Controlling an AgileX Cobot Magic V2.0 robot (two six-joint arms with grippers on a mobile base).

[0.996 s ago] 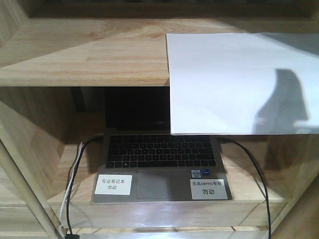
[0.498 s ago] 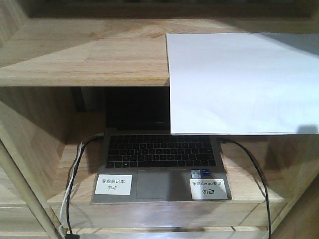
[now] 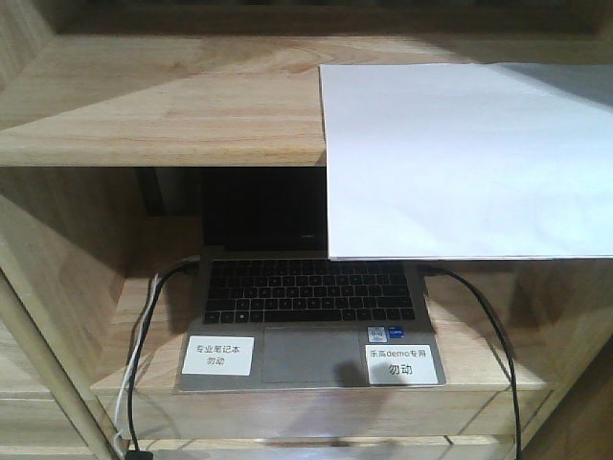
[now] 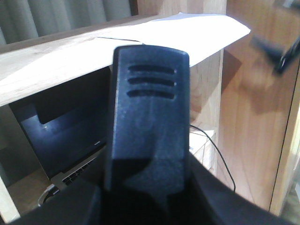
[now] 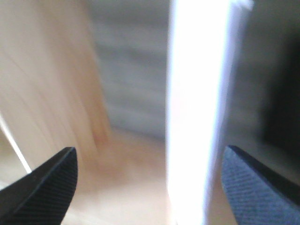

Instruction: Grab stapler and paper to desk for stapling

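The white paper (image 3: 460,153) lies flat on the upper shelf board (image 3: 172,105), its front part hanging past the board's edge. In the left wrist view, a black ribbed stapler (image 4: 149,108) stands up between the dark fingers of my left gripper (image 4: 148,192), which is shut on it; the paper (image 4: 187,30) is ahead and above. My right gripper (image 5: 149,157) is open in a blurred view, with a bright white strip, the paper (image 5: 197,117) edge-on, between its fingers, nearer the right fingertip (image 5: 255,183). Neither gripper shows in the front view. The desk is out of view.
An open laptop (image 3: 311,307) with two white labels sits on the lower shelf under the paper, black cables (image 3: 498,335) running off both sides. Wooden shelf walls (image 4: 253,117) close in on the right. A blurred dark shape (image 4: 276,51) shows at the left wrist view's top right.
A dark shadow that lay on the right part of the paper has slid off to the right and is gone. The paper and laptop have not moved.
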